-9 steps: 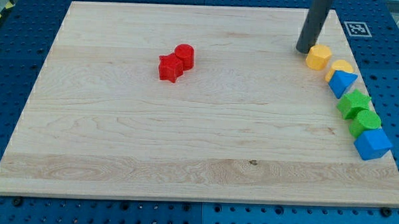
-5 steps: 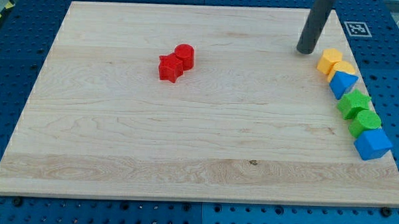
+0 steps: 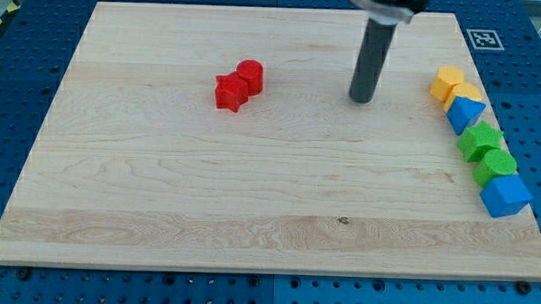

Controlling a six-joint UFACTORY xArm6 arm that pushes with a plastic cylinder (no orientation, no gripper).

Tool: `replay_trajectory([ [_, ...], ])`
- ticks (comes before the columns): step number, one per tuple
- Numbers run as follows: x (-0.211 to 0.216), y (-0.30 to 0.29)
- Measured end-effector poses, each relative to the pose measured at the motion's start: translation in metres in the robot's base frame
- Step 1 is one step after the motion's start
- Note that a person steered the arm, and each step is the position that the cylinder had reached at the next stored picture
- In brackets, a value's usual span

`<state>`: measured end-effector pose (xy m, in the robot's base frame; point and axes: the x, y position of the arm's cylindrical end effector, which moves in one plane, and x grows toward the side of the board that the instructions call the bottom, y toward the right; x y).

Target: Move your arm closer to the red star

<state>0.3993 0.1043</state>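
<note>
The red star [image 3: 228, 93] lies on the pale wooden board [image 3: 161, 193] toward its top edge, touching a red cylinder [image 3: 251, 75]. My tip [image 3: 360, 98], a plain dark rod with nothing to open or grasp, touches no block, well to the star's right.

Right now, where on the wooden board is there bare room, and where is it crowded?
Bare: everything below the red star and red cylinder, and between them and my tip. Crowded: the view's right edge, from the yellow block down to the blue cube.

two red blocks [image 3: 239, 84], two yellow blocks [image 3: 453, 86], two blue blocks [image 3: 504, 194], two green blocks [image 3: 485, 150], one wooden board [image 3: 206, 195]
</note>
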Motion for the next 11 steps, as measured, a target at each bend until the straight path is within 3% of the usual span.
replay_trajectory([
  [3,0.041,-0.024],
  [6,0.139,-0.084],
  [7,0.117,-0.132],
  [11,0.081,-0.21],
])
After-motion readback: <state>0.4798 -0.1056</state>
